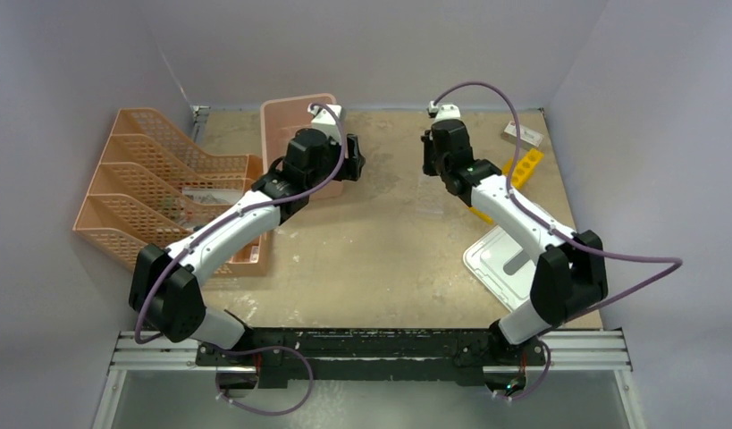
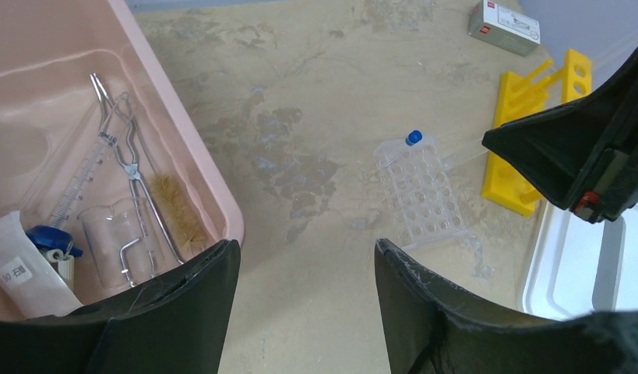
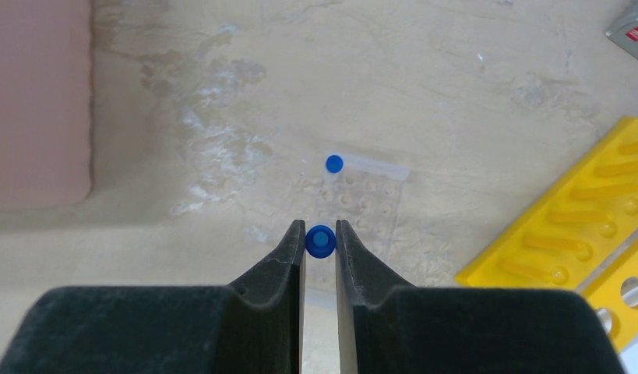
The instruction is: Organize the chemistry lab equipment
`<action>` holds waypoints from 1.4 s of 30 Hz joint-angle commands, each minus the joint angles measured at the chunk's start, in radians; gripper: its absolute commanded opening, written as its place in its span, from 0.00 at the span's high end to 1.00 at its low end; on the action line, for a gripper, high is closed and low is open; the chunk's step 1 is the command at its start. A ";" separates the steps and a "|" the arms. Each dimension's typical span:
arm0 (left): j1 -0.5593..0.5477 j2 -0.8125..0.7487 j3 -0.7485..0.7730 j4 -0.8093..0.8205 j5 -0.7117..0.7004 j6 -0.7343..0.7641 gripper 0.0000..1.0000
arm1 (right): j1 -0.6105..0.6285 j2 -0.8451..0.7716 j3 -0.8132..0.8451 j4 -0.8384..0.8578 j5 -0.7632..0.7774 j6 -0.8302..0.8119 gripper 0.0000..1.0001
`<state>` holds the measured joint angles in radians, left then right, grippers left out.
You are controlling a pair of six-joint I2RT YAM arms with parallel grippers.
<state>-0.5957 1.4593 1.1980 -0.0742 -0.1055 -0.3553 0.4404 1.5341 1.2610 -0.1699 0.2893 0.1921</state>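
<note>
Little of the writing can be read: the grey box [image 2: 502, 27] at the far right of the desk [image 1: 389, 250] bears a red mark and print too small to make out, the dropper [image 2: 82, 175] has a printed scale with illegible figures, and the white packet [image 2: 19, 273] shows dark characters that seem to begin with 50. The left arm reaches forward and to the right from its base, its wrist over the right rim of the pink bin [image 2: 183, 140]. The left tool [image 2: 306, 249] is spread wide with nothing between its fingers. The right arm reaches forward and to the left, wrist bent down over the middle of the desk. The right tool [image 3: 320, 234] is clamped on a tube [image 3: 320, 241] just below its blue cap. The tube is seen end-on from the wrist, cap toward the camera, so its long axis runs straight away toward the clear rack [image 3: 354, 210] beneath. A second tube [image 3: 334, 164] stands in a far corner hole of that rack. The yellow rack [image 1: 523, 170] lies just right of it, long axis slanting from near-left to far-right, beside the white lid [image 1: 496, 264]. Inside the bin the tongs [image 2: 132, 167] lie tips away from the wrist and handles toward it. The dropper lies alongside on their left, the brush [image 2: 175, 210] just to their right, the beaker [image 2: 113, 241] at the near end. Orange trays [image 1: 138, 179] stand at the left.
</note>
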 commanded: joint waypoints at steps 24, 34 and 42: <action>0.006 -0.022 0.005 0.057 0.022 -0.090 0.37 | 0.016 0.172 -0.141 0.391 0.101 0.102 0.96; 0.007 -0.017 0.002 0.059 0.017 -0.088 0.37 | 0.015 0.187 -0.120 0.358 0.144 0.105 0.97; 0.007 -0.010 0.001 0.059 0.015 -0.088 0.37 | 0.016 0.183 -0.120 0.341 0.174 0.098 0.98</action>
<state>-0.5957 1.4582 1.1847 -0.0463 -0.0971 -0.4351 0.4515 1.7222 1.1160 0.1604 0.4179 0.2905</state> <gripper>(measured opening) 0.630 0.172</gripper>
